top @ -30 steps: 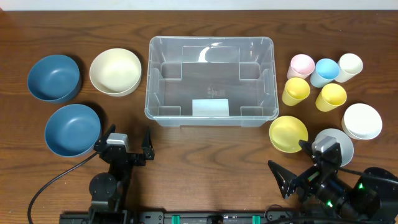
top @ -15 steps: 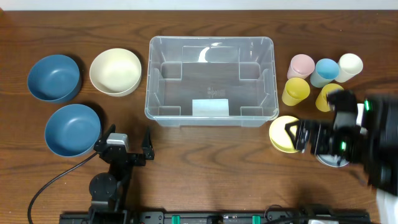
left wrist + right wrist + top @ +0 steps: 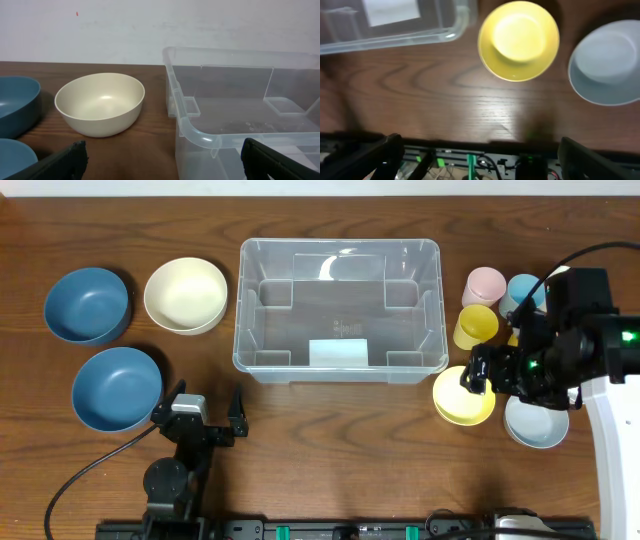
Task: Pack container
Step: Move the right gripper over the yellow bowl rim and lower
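The large clear plastic rectangular bin [image 3: 338, 244] sits empty mid-table, the left gripper [image 3: 203, 412] and right gripper [image 3: 478, 376] both gape holding nothing, and the right one, if it drops off-centre, could shove the round yellow bowl [image 3: 462, 396] into the pale grey bowl [image 3: 537, 425] just beside it, among five bowls, counting two dark blue bowls [image 3: 87, 305] and one cream bowl [image 3: 185, 295], and three visible cups [image 3: 485, 283].

**Overhead view:** the right arm [image 3: 580, 330] overlies the cup cluster. It masks part of the blue cup [image 3: 517, 288], the upper rim of the pale bowl [image 3: 535, 430] and the right edge of the yellow bowl [image 3: 455, 398].

**Left wrist view:** the container [image 3: 200, 137] runs off the right and bottom edges. The upper blue bowl [image 3: 17, 107] and lower blue bowl [image 3: 12, 155] are cropped at left.

**Right wrist view:** soft with blur throughout. The container is cropped at top, the pale bowl at right.
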Robot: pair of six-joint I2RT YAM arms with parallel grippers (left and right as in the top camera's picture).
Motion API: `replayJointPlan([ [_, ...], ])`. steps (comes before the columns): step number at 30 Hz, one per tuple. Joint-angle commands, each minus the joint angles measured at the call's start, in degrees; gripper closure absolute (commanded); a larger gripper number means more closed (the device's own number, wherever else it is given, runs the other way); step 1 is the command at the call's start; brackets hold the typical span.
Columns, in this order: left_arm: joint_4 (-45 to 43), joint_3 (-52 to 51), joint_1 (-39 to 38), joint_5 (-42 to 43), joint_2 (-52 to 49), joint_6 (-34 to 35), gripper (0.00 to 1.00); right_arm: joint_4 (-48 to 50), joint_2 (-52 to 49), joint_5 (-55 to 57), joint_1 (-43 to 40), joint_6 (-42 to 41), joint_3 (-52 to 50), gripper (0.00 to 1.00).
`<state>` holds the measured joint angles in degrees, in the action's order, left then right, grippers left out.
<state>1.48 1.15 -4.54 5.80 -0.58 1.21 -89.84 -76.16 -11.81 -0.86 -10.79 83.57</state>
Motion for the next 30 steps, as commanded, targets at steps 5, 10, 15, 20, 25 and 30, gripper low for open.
replayJointPlan([
  [5, 2.1, -0.9, 0.3, 0.9, 0.3, -0.8, 0.02, 9.2, 1.1, 2.7, -4.5, -2.8, -9.0, 0.09],
  [10, 2.1, -0.9, 0.3, 0.9, 0.3, -0.8, 0.02, 21.2, 1.1, 3.1, -4.5, -7.6, -18.2, 0.1],
  [15, 2.1, -0.9, 0.3, 0.9, 0.3, -0.8, 0.02, 31.1, 1.1, 7.0, -4.5, -10.2, -27.2, 0.08],
  [20, 2.1, -0.9, 0.3, 0.9, 0.3, -0.8, 0.02, 39.6, 1.1, 10.7, -4.5, -11.5, -34.3, 0.07],
  [25, 2.1, -0.9, 0.3, 0.9, 0.3, -0.8, 0.02, 47.6, 1.0, 12.9, -4.5, -10.8, -38.8, 0.08],
  [30, 2.1, -0.9, 0.3, 0.9, 0.3, -0.8, 0.02, 54.8, 1.0, 13.7, -4.5, -9.3, -42.8, 0.11],
])
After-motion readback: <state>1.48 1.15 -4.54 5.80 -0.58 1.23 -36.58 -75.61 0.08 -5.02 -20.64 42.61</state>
